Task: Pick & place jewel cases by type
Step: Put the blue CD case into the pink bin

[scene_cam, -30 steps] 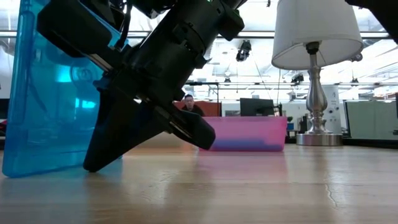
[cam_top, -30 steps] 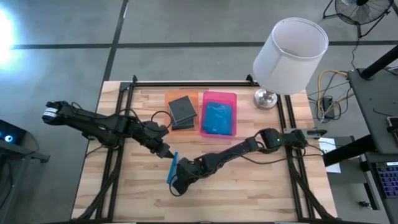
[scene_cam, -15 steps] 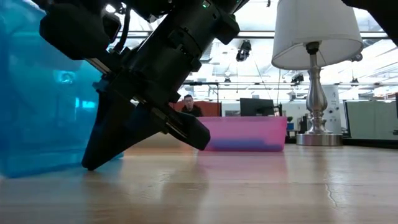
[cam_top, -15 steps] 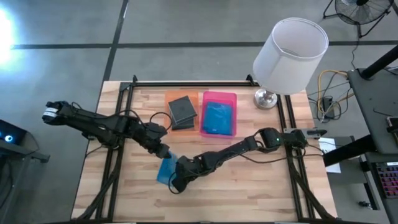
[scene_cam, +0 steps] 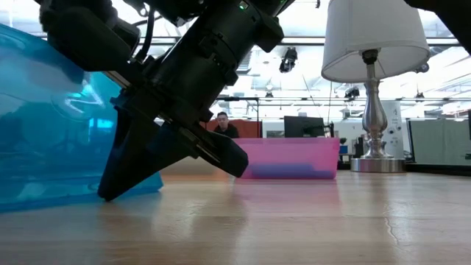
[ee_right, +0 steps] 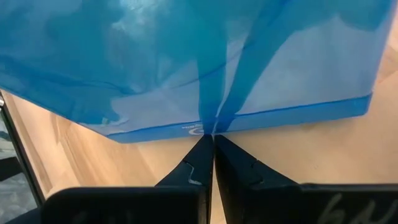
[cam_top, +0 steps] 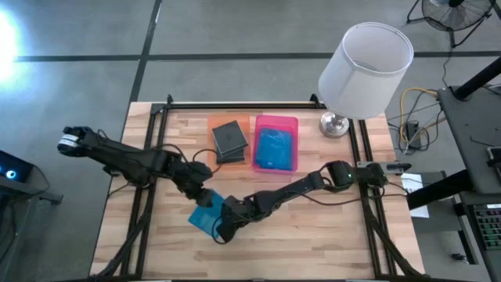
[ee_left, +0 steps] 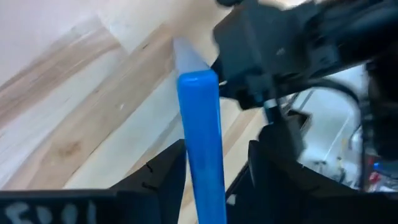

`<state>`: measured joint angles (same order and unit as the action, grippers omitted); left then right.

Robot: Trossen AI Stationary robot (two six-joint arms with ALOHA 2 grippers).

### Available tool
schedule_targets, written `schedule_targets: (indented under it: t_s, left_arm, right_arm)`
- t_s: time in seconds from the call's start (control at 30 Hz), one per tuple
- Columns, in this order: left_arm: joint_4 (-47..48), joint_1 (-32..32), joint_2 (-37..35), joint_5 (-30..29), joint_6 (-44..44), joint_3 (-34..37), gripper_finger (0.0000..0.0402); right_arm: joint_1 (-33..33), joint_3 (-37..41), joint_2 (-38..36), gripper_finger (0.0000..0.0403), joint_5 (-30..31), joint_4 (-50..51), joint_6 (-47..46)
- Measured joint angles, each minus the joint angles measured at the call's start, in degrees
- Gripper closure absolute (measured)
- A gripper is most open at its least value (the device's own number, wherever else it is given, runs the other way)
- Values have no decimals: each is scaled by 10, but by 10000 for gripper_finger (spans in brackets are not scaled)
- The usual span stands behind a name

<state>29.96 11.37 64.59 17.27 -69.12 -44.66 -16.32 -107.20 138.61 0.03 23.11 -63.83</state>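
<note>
A bright blue jewel case (cam_top: 205, 215) is seen in the lower middle of the high view, tilted over the wooden tabletop (cam_top: 313, 235) between the two grippers. The left gripper (cam_top: 205, 196) is placed at its upper edge, and in the left wrist view the case's thin edge (ee_left: 200, 143) is seen between the jaws, which are still open around it. The right gripper (cam_top: 221, 228) is placed at the case's right side, its jaws shut against the case's edge (ee_right: 211, 127). In the upper middle, dark grey jewel cases (cam_top: 229, 139) are stacked in the orange tray (cam_top: 213, 121), and blue cases (cam_top: 275, 147) lie in the pink tray (cam_top: 275, 120) beside it. A table lamp (cam_top: 362, 66) stands at the upper right.
</note>
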Motion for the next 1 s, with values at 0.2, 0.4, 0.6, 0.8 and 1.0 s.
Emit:
schedule_targets:
  t_s: [0.2,0.4,0.6,0.8,1.0]
  left_arm:
    - [14,15,24,3,0,0,291]
    - [26,15,19,-5,16,0,369]
    - [34,15,16,-20,28,-1,396]
    - [76,5,-28,-75,40,-1,398]
    - [15,-67,-110,-165,40,-1,399]
  right_arm:
    - [0,0,0,390,2,0,0]
    - [-7,1,-1,390,13,-1,-8]
    - [-19,8,-7,390,52,7,-65]
    - [-42,40,-58,390,190,162,-193]
    - [-88,146,-153,390,261,217,-325]
